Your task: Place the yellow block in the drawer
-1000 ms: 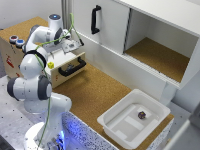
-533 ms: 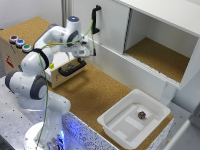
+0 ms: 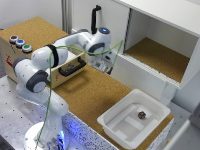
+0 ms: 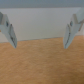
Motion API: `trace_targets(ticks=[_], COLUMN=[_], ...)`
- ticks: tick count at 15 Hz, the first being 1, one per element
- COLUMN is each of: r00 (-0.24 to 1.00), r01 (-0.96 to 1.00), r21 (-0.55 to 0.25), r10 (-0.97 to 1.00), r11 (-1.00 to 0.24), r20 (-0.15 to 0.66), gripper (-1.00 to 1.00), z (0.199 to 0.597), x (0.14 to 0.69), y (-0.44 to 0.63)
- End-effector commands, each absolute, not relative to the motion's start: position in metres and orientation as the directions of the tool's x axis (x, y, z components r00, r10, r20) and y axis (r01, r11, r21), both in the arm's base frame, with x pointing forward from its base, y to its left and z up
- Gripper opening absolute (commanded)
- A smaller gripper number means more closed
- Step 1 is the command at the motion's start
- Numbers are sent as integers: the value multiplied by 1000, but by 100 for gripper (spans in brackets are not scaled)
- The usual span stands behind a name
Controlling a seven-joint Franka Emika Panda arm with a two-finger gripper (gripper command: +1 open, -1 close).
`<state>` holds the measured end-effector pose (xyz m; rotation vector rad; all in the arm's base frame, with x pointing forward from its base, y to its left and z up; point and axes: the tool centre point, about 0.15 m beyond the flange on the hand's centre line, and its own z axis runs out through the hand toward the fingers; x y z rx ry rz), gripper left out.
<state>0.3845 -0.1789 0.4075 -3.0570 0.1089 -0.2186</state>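
the arm [image 3: 60,52] rises from its base, bends at the elbow and reaches level across the worktop [image 3: 92,95], its wrist turned down just before the white cabinet wall [image 3: 142,80]. the pincer [image 3: 106,64] hangs well above the cork; in the wrist view its two fingers [image 4: 10,31] stand wide apart, open, with nothing between them but cork and the white wall beyond. the drawer [image 3: 67,70], with its black bar handle, lies just beside the pincer, back toward the arm's base, and looks pulled open. the block cannot be made out in either view. a white tub [image 3: 117,125] sits well apart from the pincer, holding a small dark thing [image 3: 142,115].
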Motion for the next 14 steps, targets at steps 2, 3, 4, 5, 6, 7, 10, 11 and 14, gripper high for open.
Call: trace_targets(ticks=[2,3,4,5,6,7,10,11,14], r00=[949,942,935,929,925,917,931,935,942], r01=[-307,-329,-350,-367,-378,-397,-363,-354,-334], r21=[-107,-64,-71,-29,-35,-35,-62,-67,-93], r10=[-312,-332,-353,-368,-379,-398,-365,-355,-337], r11=[-946,-942,-934,-930,-925,-917,-930,-933,-938], r20=[37,39,33,29,29,22,22,15,15], gripper=[100,100,100,100,100,100,100,100,100], z=[372,368,363,355,348,336,304,294,264], x=[397,394,391,388,385,382,385,387,386], y=[-338,-352,-367,-378,-387,-400,-424,-431,-445])
